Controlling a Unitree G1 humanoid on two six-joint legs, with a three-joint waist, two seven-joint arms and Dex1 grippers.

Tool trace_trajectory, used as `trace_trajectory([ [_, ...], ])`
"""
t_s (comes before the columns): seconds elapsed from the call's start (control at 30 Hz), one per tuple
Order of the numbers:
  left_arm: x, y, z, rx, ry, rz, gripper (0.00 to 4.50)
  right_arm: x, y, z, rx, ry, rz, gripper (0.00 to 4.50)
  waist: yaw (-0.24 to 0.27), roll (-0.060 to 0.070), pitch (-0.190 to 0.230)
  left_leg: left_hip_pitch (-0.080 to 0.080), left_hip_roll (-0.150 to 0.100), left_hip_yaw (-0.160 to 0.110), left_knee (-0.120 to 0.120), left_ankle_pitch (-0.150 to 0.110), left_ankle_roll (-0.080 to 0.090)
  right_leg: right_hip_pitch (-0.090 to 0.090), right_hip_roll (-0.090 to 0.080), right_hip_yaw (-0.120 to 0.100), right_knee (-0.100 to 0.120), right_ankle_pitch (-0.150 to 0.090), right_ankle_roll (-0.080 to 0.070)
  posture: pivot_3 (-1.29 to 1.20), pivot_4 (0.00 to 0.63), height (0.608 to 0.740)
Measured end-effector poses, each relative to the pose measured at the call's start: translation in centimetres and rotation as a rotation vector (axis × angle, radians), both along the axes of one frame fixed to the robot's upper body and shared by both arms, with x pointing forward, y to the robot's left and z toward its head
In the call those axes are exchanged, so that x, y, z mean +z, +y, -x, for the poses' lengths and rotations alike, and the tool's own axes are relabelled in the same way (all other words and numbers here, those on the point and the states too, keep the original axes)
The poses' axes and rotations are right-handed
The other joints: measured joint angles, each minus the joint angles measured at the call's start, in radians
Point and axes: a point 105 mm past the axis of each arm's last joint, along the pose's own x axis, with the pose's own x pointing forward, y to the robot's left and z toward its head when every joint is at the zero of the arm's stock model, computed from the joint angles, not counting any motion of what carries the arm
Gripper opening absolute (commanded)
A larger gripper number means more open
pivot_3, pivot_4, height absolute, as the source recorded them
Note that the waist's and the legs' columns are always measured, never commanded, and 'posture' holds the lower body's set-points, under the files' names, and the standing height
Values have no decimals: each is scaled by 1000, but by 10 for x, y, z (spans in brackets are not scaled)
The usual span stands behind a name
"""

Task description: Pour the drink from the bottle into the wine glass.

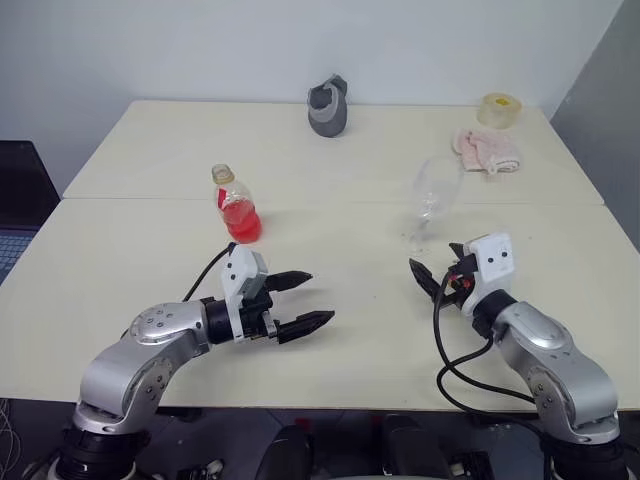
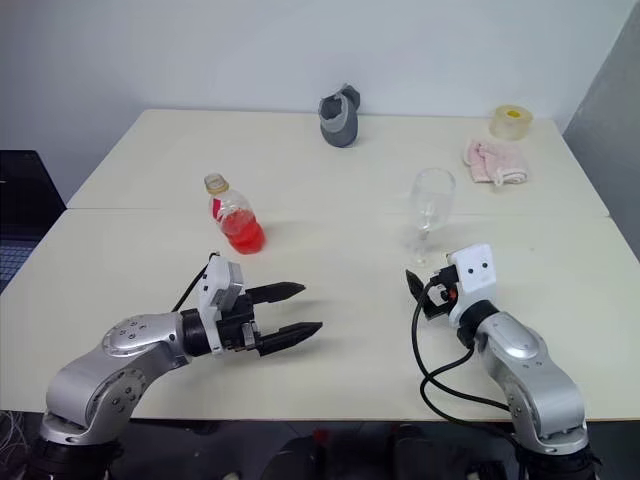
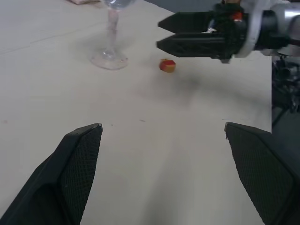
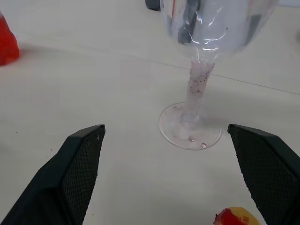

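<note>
The wine glass is standing upright on the table, well in from every edge, with bare tabletop lying open around it. The bottle holding the drink is standing well to the left of the glass, uncapped. A small red-and-yellow cap is lying just near the glass's foot. The right gripper is hovering just in front of the glass, fingers spread wide and gripping nothing. The left gripper is hanging nearer the front edge, also spread and gripping nothing. The glass's bowl is running out of frame in both wrist views.
</note>
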Motion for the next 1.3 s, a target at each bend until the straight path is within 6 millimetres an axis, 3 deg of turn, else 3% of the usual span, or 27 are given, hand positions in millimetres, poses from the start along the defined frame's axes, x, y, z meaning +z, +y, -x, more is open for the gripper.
trace_trajectory([
  [0.23, 1, 4, -18, 37, -47, -11, 4476, -7, -1, -21, -42, 2, -32, 4500, 0, 0, 0, 0, 0, 0, 0, 0, 1, -1, 0, 0, 0, 0, 0, 0, 150, 740],
  [0.77, -2, 6, -17, 54, -55, -9, 4476, -13, 0, -67, -112, -59, -60, 4500, -2, 0, 0, 0, 0, 0, -1, 0, 1, -1, 0, 0, 0, 0, 0, 0, 150, 740],
  [1.3, 0, 5, -21, 86, -61, 1, 4476, -21, 7, -87, -125, -61, -110, 4500, -4, 0, 0, 0, 0, 0, 0, 0, 1, -1, -1, 0, 0, 0, 0, 0, 150, 740],
])
